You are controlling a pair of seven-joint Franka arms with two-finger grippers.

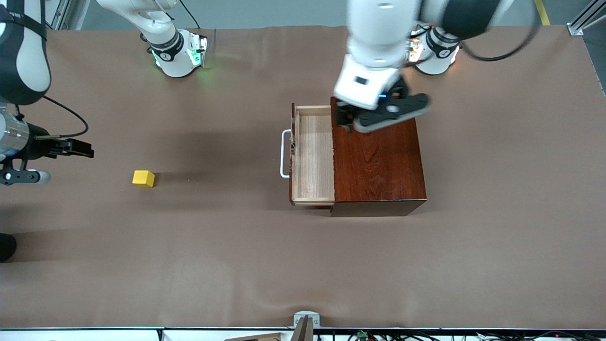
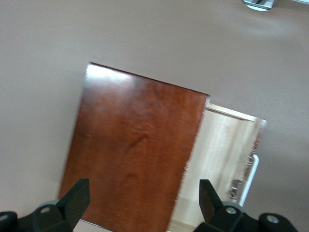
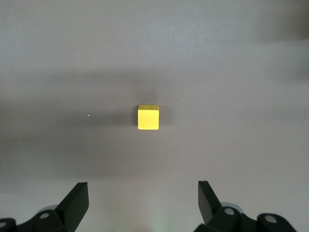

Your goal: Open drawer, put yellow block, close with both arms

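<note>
The table [image 1: 473,265] is covered in brown. The mahogany box [image 1: 378,166] sits mid-table; its drawer [image 1: 312,158] is pulled open, handle [image 1: 284,154] toward the right arm's end, long axis running near-to-far. The left gripper [image 2: 145,200], fingers spread, is held over the box. The right gripper [image 3: 143,203], fingers spread, is held over the table at the right arm's end. The yellow block [image 1: 143,178] lies alone between it and the drawer.

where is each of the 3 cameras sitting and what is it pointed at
Front: high across the table, facing both bases; shows both arms, drawer open, yellow block.
Left wrist: looks down on box top; left gripper open.
Right wrist: looks down on the block; right gripper open.
Shared: front and left wrist both show the drawer.
</note>
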